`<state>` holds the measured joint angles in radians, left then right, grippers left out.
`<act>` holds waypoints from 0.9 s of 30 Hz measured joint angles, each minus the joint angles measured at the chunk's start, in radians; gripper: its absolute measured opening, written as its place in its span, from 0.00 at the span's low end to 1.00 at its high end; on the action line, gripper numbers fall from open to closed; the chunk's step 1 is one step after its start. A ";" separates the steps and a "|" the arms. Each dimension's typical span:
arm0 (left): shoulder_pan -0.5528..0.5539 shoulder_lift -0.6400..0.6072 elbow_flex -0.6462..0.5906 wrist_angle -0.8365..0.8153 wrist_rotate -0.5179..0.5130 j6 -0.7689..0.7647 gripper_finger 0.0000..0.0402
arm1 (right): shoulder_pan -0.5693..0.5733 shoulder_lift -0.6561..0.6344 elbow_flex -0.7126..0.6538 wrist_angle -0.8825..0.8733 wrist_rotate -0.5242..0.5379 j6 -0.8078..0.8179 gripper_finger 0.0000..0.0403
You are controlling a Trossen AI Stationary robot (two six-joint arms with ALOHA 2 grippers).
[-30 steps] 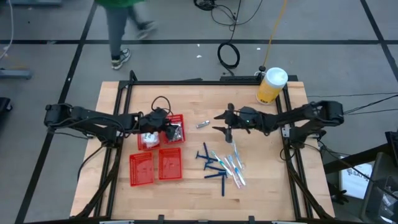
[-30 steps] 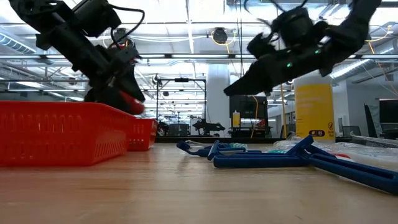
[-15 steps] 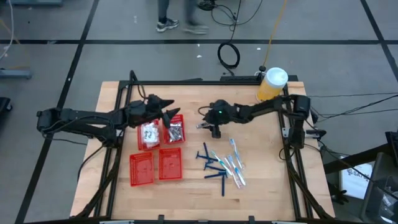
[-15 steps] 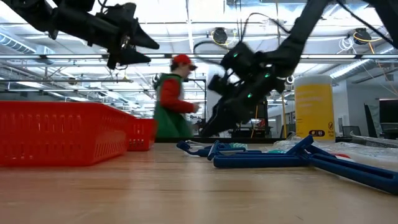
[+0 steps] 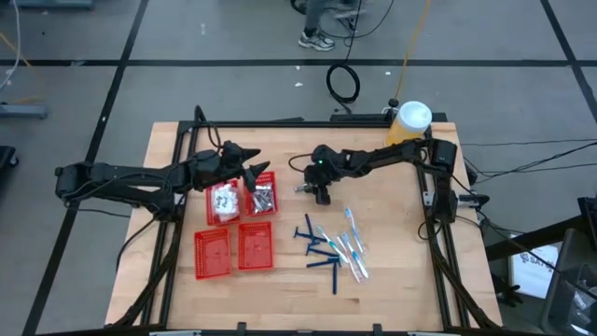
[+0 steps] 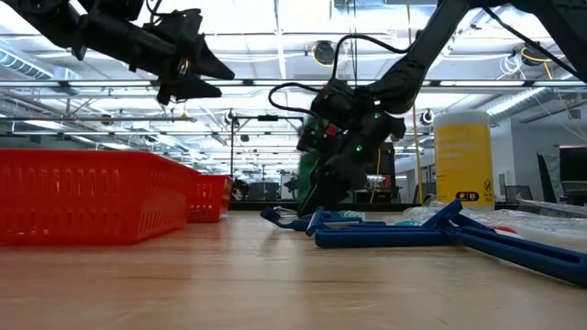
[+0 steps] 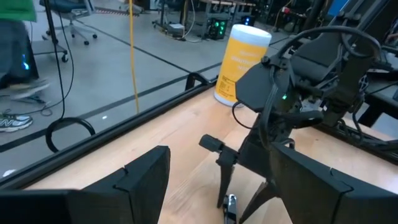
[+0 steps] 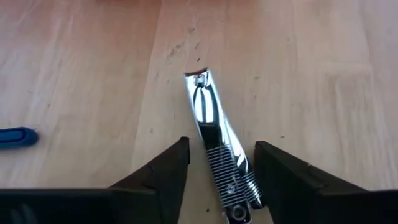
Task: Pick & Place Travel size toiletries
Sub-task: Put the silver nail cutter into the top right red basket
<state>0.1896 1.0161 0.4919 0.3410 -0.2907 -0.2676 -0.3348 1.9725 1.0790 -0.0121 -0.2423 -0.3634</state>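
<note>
Straddling a silver nail clipper (image 8: 219, 144), right pincer (image 8: 216, 163) spread — razors (image 5: 322, 252) nearby.

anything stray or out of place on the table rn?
One shiny nail clipper lies alone on bare wood, apart from the razor and toothbrush pile and outside the red baskets. The right gripper straddles it with fingers open. Left gripper hovers over the baskets.
</note>
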 joint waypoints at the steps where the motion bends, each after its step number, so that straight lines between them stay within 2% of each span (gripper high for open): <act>1: 0.001 0.000 0.000 -0.002 0.000 0.000 0.67 | 0.002 -0.002 0.000 -0.017 0.002 0.003 0.40; 10: 0.001 0.000 0.000 -0.006 0.000 0.000 0.68 | 0.018 -0.003 -0.003 -0.052 0.002 0.006 0.09; 18: 0.001 0.000 0.000 -0.010 0.000 0.000 0.67 | 0.029 -0.013 -0.004 -0.034 0.004 0.008 0.08; 27: 0.001 0.000 0.000 -0.011 0.001 -0.001 0.67 | 0.062 -0.178 -0.014 -0.032 0.009 0.003 0.08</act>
<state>0.1905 1.0161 0.4915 0.3295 -0.2899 -0.2685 -0.2725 1.7947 1.0649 -0.0437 -0.2329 -0.3603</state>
